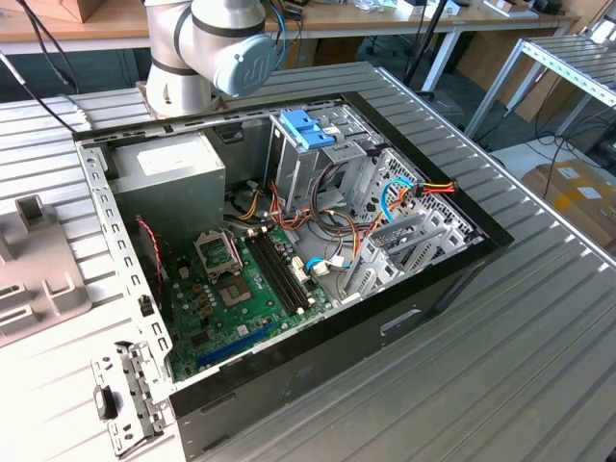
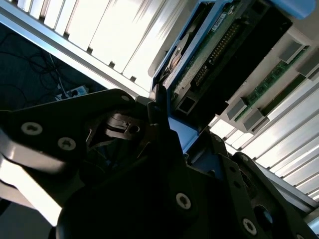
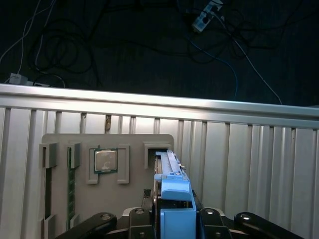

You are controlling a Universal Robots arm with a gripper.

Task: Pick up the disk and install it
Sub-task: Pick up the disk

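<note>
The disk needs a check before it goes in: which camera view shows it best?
The second wrist view: the disk shows its broad face, with green circuit board and connector pins. In the first wrist view it is edge-on, a slab with light-blue trim, by the grey fixture. The exterior view shows the open computer case.

This is looking like a robot lab or workshop. A robot arm (image 1: 207, 48) is standing by an open PC (image 1: 318, 375) w/ its insides showing, on a big metal table (image 1: 520, 366). Benches (image 1: 385, 19) & a cardboard box (image 1: 577, 192) are sitting around. Cables (image 3: 75, 45) are lying on the floor.
</note>
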